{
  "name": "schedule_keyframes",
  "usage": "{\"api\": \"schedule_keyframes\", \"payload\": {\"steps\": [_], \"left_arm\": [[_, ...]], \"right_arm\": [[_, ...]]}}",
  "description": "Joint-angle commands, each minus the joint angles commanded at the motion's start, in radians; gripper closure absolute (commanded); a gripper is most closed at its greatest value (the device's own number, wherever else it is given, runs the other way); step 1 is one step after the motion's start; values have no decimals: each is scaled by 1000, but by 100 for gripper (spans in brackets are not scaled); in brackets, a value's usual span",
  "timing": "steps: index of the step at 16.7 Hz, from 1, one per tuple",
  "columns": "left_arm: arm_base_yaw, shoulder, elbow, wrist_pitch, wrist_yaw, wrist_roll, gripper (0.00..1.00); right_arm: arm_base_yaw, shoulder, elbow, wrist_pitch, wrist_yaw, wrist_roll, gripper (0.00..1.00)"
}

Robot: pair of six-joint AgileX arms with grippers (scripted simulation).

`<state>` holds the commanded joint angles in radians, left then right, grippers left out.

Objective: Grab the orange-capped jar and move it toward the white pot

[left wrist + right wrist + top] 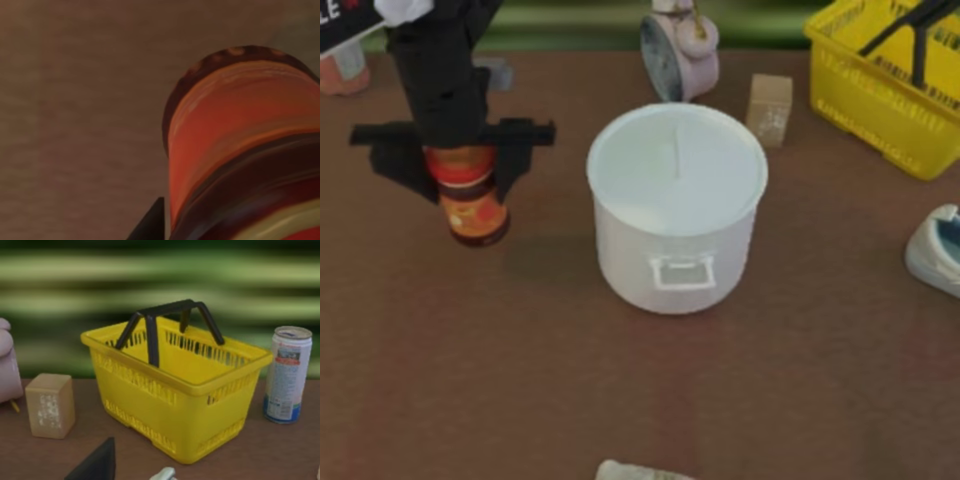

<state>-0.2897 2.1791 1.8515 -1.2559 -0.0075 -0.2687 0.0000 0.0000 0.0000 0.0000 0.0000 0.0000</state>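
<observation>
Gripping orange-capped jar, left end effector, left of white pot

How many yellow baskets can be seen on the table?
1. The basket stands at the table's far right corner in the top view, right of the tan block; the right wrist view shows it too. None seems hidden.

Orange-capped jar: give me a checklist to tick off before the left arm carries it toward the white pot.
1. Left gripper at the orange-capped jar: ok, it sits over the cap.
2. Grip closed on the jar: ok, the fingers are closed around it in the top view.
3. Jar clear of the table: cannot tell.
4. Path to the white pot: ok, bare brown table between them.
5. Right arm out of the way: ok, its wrist view faces the yellow basket, well off the path.
</observation>
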Motion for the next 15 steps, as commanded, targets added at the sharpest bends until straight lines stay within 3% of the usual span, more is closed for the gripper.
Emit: {"api": "schedule_keyframes", "payload": {"steps": [7, 15], "left_arm": [[-3, 0, -5, 4, 0, -15, 100], [-3, 47, -128, 176, 0, -15, 100]], "right_arm": [[0, 0, 0, 0, 0, 0, 0], [0, 0, 0, 0, 0, 0, 0]]}}
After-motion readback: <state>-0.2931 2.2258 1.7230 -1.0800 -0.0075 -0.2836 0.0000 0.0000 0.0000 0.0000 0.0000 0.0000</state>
